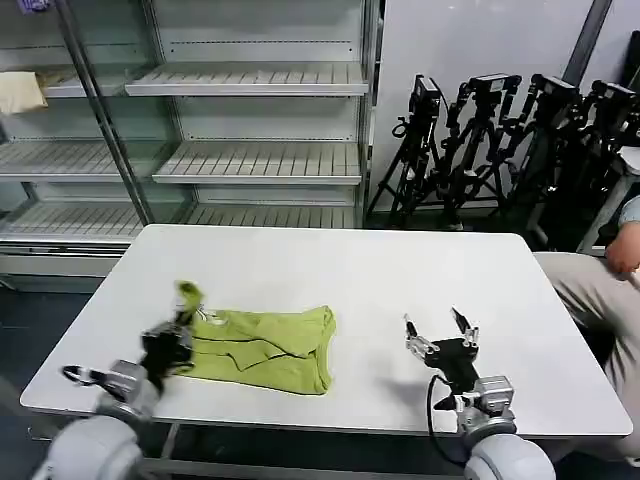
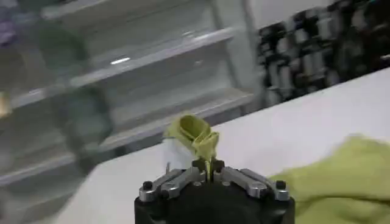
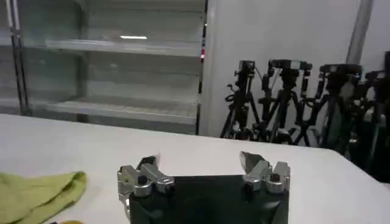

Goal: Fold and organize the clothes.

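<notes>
The lime T-shirt [image 1: 265, 347] lies bunched on the white table [image 1: 330, 270], left of the middle near the front edge. My left gripper [image 1: 183, 322] is at the shirt's left end, shut on a corner of the fabric and holding it lifted off the table. In the left wrist view that pinched fold [image 2: 196, 135] stands up between the closed jaws of the left gripper [image 2: 208, 165], and the rest of the shirt [image 2: 341, 176] lies off to one side. My right gripper [image 1: 438, 328] hovers open over bare table to the shirt's right, well apart from it; in its wrist view the right gripper [image 3: 201, 163] holds nothing, with the shirt's edge [image 3: 36, 193] farther off.
Metal shelving [image 1: 250, 150] stands behind the table, with a pale beige cloth [image 1: 20, 92] on a left shelf. Black tripods [image 1: 500, 140] crowd the back right. A person's arm and leg [image 1: 610, 270] show at the right edge. Bare tabletop spans the far half and the right side.
</notes>
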Available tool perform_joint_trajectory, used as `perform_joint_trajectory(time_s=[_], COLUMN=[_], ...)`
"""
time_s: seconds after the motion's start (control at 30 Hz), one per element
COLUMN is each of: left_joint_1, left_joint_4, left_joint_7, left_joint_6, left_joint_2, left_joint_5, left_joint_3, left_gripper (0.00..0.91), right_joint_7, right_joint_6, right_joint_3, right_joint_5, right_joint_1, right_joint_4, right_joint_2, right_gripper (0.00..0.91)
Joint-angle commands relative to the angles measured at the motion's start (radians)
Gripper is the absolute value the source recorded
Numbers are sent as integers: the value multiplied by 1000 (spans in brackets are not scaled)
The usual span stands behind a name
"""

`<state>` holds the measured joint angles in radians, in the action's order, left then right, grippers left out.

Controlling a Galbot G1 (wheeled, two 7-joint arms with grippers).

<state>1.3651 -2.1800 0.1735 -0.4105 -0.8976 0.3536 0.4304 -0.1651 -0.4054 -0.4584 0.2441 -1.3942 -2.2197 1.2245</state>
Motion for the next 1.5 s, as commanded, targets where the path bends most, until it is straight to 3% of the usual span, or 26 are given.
perform_joint_trajectory(time_s=[0.03, 0.37, 0.6, 0.63, 0.73, 0.83, 1.03, 1.23, 1.33, 1.5], left_joint_1=[-61, -257, -285, -291, -316, -318, -290, -147, -70, -67], left_joint_4=[-100, 5, 53, 60, 74, 21, -34, 38, 93, 165], left_joint_7=[-72, -69, -45, -40, -36, -62, -93, 42, 77, 72], left_joint_6=[21, -76, -108, -107, -72, 22, 60, -116, -125, -167], left_joint_2=[-103, -92, -105, -109, -116, -98, -48, -6, -22, -55], left_joint_5=[-200, 56, 66, 60, 115, 215, 270, 322, 321, 339], left_joint_3=[-339, -357, -380, -379, -361, -337, -206, 8, 28, 30], left_gripper=[10, 10, 10, 907, 907, 907, 907, 907, 907, 907], right_joint_7=[-2, -13, -12, -12, -11, -9, -7, -1, 0, 2], right_joint_6=[6, 18, 19, 19, 18, 22, 48, 66, 70, 74], right_joint_3=[-95, -66, -65, -67, -73, -76, -74, -78, -73, -56], right_joint_5=[0, -42, -56, -56, -54, -55, -55, -54, -54, -55], right_joint_1=[-55, -37, -43, -43, -45, -46, -49, -52, -43, -41], right_joint_4=[-14, 4, -9, -10, -13, -12, 3, 17, 26, 38], right_joint_2=[-10, 19, 17, 16, 15, 16, 21, 21, 23, 11], right_gripper=[907, 907, 907, 907, 907, 907, 907, 907, 907, 907])
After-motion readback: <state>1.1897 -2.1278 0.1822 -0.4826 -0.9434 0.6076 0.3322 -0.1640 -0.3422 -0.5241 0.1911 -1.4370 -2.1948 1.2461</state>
